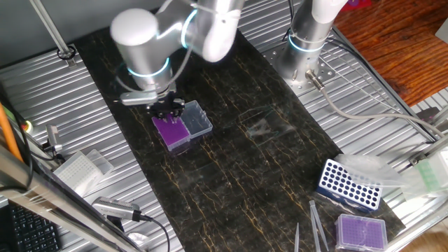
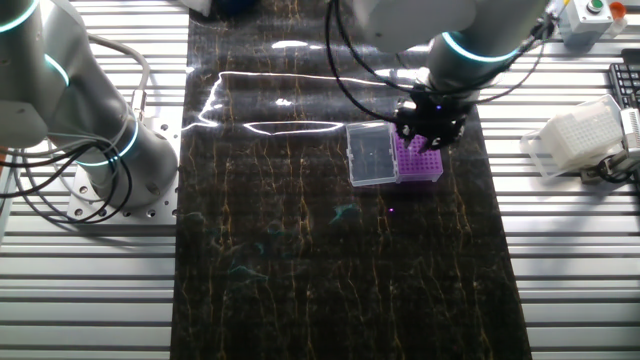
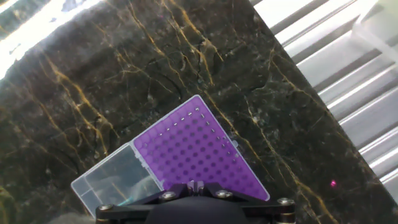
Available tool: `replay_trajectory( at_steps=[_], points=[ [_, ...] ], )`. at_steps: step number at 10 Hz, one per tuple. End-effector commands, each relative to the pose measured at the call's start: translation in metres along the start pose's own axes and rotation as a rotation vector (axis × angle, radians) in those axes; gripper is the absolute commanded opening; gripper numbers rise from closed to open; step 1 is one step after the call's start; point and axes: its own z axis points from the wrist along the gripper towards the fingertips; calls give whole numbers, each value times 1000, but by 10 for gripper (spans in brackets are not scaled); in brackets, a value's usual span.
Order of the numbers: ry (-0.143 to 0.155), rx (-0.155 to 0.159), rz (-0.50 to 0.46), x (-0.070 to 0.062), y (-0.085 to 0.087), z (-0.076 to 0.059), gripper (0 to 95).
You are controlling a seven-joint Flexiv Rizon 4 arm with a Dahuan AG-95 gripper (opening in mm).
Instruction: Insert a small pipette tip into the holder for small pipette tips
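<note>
directly above the purple holder (image 1: 172,131) hangs the tool (image 1: 168,109); its grip seems hidden.

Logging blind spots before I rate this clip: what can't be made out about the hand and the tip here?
- Hand fingers: cut off by the bottom edge in the hand view.
- Pipette tip: too small to see anywhere.
- Holder near edge: covered by the hand in the hand view.

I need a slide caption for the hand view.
Gripper above the purple tip holder, its clear lid open alongside.
</note>
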Motion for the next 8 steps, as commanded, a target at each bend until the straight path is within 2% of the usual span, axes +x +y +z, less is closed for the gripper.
replay_trajectory(
  at_steps=[1,8],
  points=[
    [1,7,-70,-1,-2,1,190],
    [15,30,-143,-1,-3,3,190]
  ],
)
